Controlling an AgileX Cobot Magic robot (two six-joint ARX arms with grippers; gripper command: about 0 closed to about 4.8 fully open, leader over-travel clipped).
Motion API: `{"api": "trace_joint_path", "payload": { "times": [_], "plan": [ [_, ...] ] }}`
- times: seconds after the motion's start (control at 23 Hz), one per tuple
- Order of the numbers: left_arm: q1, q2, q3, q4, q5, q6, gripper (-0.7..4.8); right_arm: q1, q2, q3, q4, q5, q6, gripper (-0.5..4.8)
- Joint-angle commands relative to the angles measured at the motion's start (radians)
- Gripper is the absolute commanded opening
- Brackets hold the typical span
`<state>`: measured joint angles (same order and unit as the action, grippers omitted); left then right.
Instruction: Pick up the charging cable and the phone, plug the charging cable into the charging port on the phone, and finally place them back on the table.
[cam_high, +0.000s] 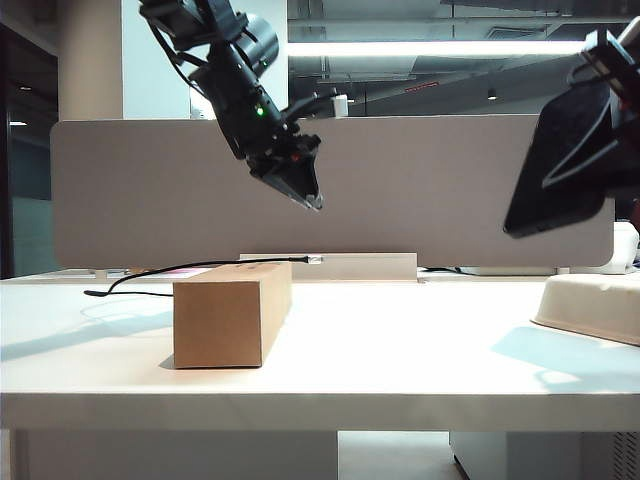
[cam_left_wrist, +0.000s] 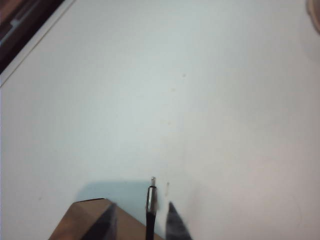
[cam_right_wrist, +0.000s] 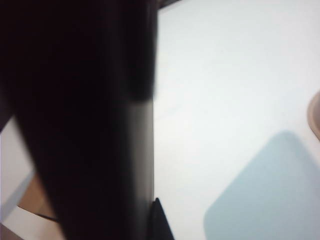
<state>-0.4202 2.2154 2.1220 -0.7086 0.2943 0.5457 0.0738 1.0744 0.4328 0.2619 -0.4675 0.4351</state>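
The black charging cable (cam_high: 190, 267) runs from the table (cam_high: 400, 360) at the left up over a cardboard box (cam_high: 232, 310). Its silver plug tip (cam_high: 312, 259) sticks out past the box's right side. My left gripper (cam_high: 308, 198) hangs open well above that tip, holding nothing. In the left wrist view the plug (cam_left_wrist: 151, 197) shows far below, between the parted fingertips (cam_left_wrist: 175, 225). At the upper right my right gripper (cam_high: 585, 140) is shut on the black phone (cam_high: 555, 160), held tilted in the air. The phone (cam_right_wrist: 85, 125) fills much of the right wrist view. The charging port cannot be made out.
A grey fabric divider panel (cam_high: 420, 190) stands along the back of the table. A beige tray (cam_high: 595, 305) sits at the right edge of the exterior view. The cardboard box (cam_left_wrist: 85, 222) lies lengthwise left of centre.
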Motion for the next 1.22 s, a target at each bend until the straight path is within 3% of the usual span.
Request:
{"api": "trace_joint_path", "payload": {
  "times": [0.04, 0.3, 0.52, 0.78, 1.04, 1.22],
  "plan": [
    [-0.002, 0.035, 0.043, -0.053, -0.007, 0.005, 1.41, 0.0, -0.008, 0.008, -0.023, -0.006, -0.021, -0.08],
    [-0.008, 0.068, 0.046, -0.055, -0.074, 0.061, 2.25, 0.0, -0.008, 0.007, -0.055, -0.006, -0.029, -0.08],
    [-0.023, 0.087, 0.046, -0.039, -0.08, 0.076, 2.23, 0.0, -0.008, 0.007, -0.056, -0.006, -0.029, -0.08],
    [-0.052, 0.125, 0.046, 0.007, -0.184, 0.101, 2.1, 0.0, -0.008, 0.007, -0.057, -0.006, -0.029, -0.08],
    [-0.05, 0.129, 0.045, 0.015, -0.225, 0.102, 2.09, 0.0, -0.008, 0.007, -0.068, -0.01, -0.03, -0.08],
    [-0.049, 0.131, 0.045, 0.018, -0.226, 0.103, 1.5, 0.0, -0.008, 0.007, -0.078, -0.01, -0.047, -0.08]
  ]
}}
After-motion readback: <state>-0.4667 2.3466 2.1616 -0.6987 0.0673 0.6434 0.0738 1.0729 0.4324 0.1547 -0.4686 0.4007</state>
